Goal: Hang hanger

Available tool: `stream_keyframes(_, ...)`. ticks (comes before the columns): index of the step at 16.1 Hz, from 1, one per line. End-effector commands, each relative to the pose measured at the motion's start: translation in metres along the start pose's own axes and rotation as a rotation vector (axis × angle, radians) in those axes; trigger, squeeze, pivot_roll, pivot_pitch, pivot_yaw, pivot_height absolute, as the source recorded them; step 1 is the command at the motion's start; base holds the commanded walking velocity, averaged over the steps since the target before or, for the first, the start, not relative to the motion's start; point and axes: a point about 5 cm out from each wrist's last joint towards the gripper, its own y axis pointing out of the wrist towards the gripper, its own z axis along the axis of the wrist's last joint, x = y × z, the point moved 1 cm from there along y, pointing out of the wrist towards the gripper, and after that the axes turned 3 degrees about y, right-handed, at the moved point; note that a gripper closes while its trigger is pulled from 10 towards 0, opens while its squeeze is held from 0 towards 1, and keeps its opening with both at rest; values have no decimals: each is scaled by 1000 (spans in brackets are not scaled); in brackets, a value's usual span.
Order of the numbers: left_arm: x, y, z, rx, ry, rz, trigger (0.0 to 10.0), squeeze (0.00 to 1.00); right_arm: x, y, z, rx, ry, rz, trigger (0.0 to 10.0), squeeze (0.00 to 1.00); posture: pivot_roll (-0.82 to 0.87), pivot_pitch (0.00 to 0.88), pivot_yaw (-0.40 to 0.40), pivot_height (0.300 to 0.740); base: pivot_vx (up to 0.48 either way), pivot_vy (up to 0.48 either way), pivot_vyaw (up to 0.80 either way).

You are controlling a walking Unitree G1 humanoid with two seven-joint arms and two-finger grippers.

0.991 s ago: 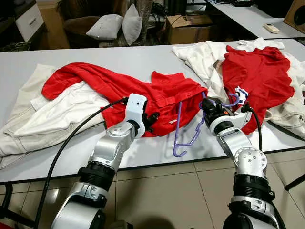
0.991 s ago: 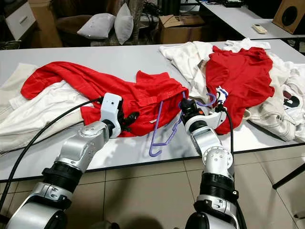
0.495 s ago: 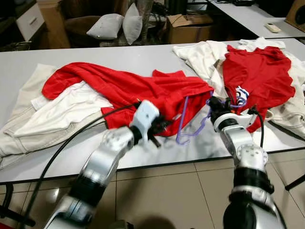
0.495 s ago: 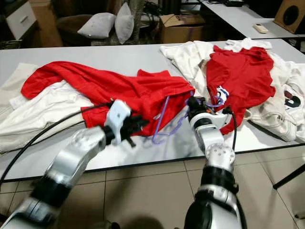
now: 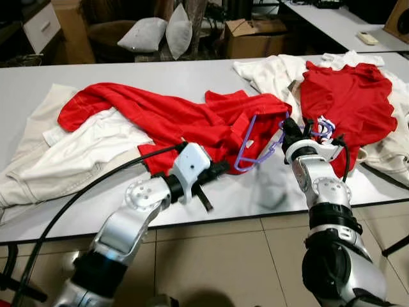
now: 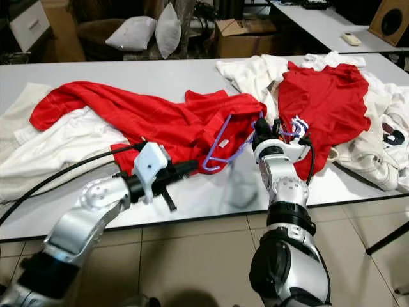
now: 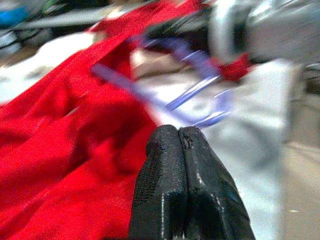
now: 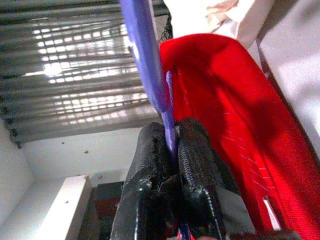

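A cluttered workroom or office used for handling laundry.

Long pale grey desks (image 5: 192, 80) stand in rows on a beige tiled floor (image 5: 243, 256), heaped with red and white garments (image 5: 147, 125); beyond the claws (image 5: 217, 169) sit an open brown cardboard box (image 5: 252, 35), grey cushions (image 5: 160, 32) and a white drawer cabinet (image 5: 41, 25).

red garment (image 5: 192, 118) crowding table (image 5: 268, 192), front bare

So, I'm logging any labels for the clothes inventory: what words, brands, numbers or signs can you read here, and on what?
No text can be read anywhere.
White garment at the table's right end: a dark printed graphic, too small to read.
Red shirt, where the purple hanger held by the right pincer sits: a small white tag, blurred.
Cardboard box behind the table: no legible marking.
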Motion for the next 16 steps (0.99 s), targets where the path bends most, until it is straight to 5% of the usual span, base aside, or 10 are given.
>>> stream_keyframes(1,-8,4,0,-16,-9,67,0,0,-2,1,-1,-12,-19,11,10000,0,18,0,-14,740,0,0,0)
stream_keyframes(2,-7,15,2,-15,-54,84,9569,0,6,-3,-3,-33,-50,-11,10000,0,3,0,-10,740,0,0,0)
stream_keyframes(5,0,33,5,22,-211,80,10000,0,16,-12,-4,-57,-84,-28,10000,0,-30,0,7,740,0,0,0)
stream_keyframes(6,-3,36,3,26,-229,116,10000,1000,20,-19,-7,-132,-205,-34,10000,0,-56,0,22,740,0,0,0)
stream_keyframes(9,-6,35,-1,28,-231,142,10000,1000,26,-32,-11,-229,-367,-45,10000,0,-81,2,40,740,0,0,0)
stream_keyframes(10,4,36,-4,6,-197,83,10000,1000,29,-47,-7,-265,-388,-50,10000,0,-94,2,47,740,0,0,0)
stream_keyframes(16,19,28,-12,-6,-105,87,10000,1000,33,-61,0,-263,-421,-63,10000,0,-107,5,54,740,0,0,0)
